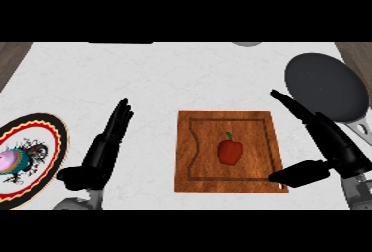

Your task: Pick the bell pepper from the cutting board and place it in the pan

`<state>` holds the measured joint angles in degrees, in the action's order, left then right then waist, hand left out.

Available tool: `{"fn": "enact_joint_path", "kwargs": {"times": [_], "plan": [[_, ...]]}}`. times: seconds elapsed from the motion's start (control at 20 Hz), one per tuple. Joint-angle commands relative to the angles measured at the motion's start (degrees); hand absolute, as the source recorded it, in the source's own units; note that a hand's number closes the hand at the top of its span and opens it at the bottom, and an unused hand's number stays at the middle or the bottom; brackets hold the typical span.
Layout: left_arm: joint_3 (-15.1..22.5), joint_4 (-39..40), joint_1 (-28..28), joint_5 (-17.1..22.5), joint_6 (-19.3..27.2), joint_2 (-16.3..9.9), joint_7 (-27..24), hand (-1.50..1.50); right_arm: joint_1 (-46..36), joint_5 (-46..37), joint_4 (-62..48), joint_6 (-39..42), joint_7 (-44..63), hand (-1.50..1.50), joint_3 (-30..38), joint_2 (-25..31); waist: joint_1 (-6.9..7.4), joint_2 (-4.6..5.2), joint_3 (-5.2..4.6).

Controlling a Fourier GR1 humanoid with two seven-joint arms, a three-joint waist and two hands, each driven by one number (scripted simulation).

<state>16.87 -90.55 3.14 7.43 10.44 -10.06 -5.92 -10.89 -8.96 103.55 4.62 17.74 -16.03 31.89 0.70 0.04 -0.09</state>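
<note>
A red bell pepper (231,151) with a green stem lies on the wooden cutting board (196,172) in the middle of the counter. The dark pan (325,88) sits at the upper right, its pale handle running down toward my right arm. My right hand (330,145) hovers just right of the board, open, fingers stretched toward the pan and thumb pointing at the board's lower right corner. My left hand (102,147) is open to the left of the board, fingers straight. Neither hand touches the pepper.
A patterned plate (40,130) with a red and black rim stands at the left edge, carrying a pink and teal cupcake (13,161). Wooden strips show at the counter's far corners.
</note>
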Motion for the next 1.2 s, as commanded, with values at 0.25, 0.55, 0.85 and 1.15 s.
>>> {"fn": "enact_joint_path", "kwargs": {"times": [0.25, 0.55, 0.85, 1.15], "plan": [[-2.46, 4.03, 1.0, 0.45, -2.44, -0.41, -3.12, 0.0, -11.97, -6.33, -6.41, 14.42, 13.85, -1.5, -11.19, -1.05, -0.02, 0.11, 0.0], [-3.03, 0.75, 0.53, 0.74, -3.65, -0.29, -0.16, 0.0, -13.46, -15.23, -17.14, 14.8, 14.49, -1.5, -15.85, -9.41, -0.27, 0.02, 0.08], [-2.82, -2.21, -1.53, -2.79, -2.43, 2.22, 1.44, 0.0, -12.02, -18.84, -16.37, 19.46, 14.65, -1.5, -9.84, -12.92, -0.54, -0.07, 0.08], [-5.37, 0.79, -1.06, -2.47, -4.24, 3.46, 0.17, 0.0, -6.99, -28.27, -19.35, 12.1, 12.11, -1.5, -12.45, -19.49, -0.61, -0.05, 0.09]]}}
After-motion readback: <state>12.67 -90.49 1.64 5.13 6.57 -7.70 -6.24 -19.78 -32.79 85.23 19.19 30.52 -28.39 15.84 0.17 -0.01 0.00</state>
